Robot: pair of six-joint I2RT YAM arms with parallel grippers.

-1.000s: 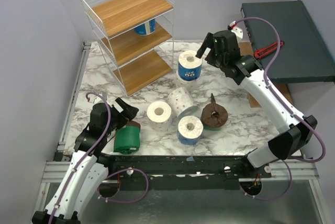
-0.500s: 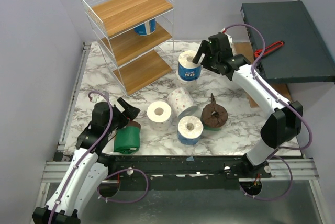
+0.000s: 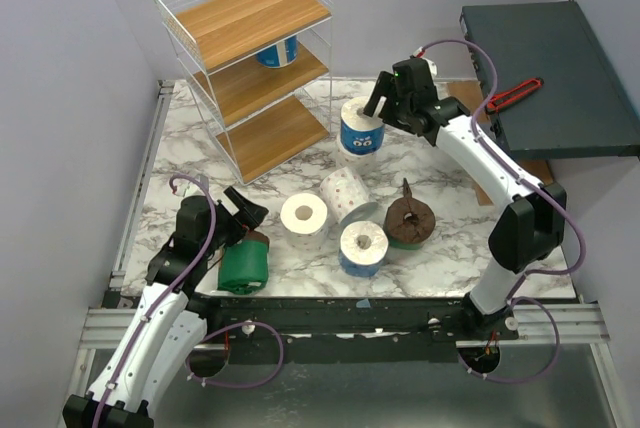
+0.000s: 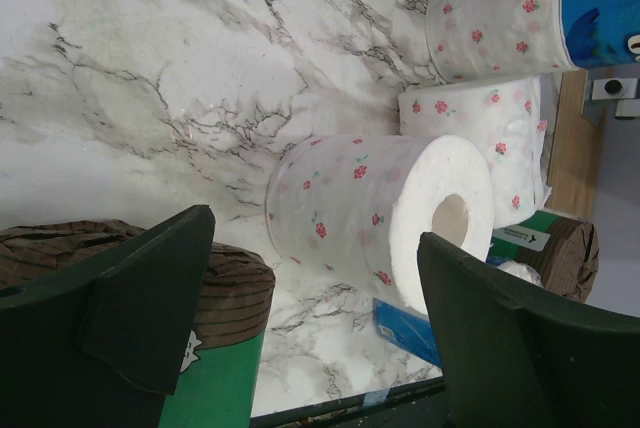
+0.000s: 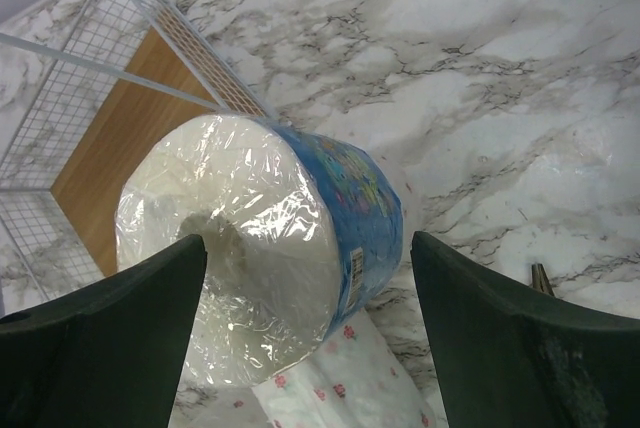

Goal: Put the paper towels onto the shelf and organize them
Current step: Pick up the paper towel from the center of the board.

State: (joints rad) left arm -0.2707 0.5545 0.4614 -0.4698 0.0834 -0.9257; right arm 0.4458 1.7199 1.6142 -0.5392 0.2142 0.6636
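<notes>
Swinging left, the right pincer (image 3: 383, 103) now hangs wide open over the blue roll (image 3: 360, 130), with one finger on each side, and it holds nothing. That roll stands on a white flowered roll just beside the shelf (image 3: 250, 8). Only one roll (image 3: 277, 52) sits on the middle board so far. Six other rolls wait on the desk. By the green roll (image 3: 243, 266), the left pincer (image 3: 248, 208) is open and empty too.
</notes>
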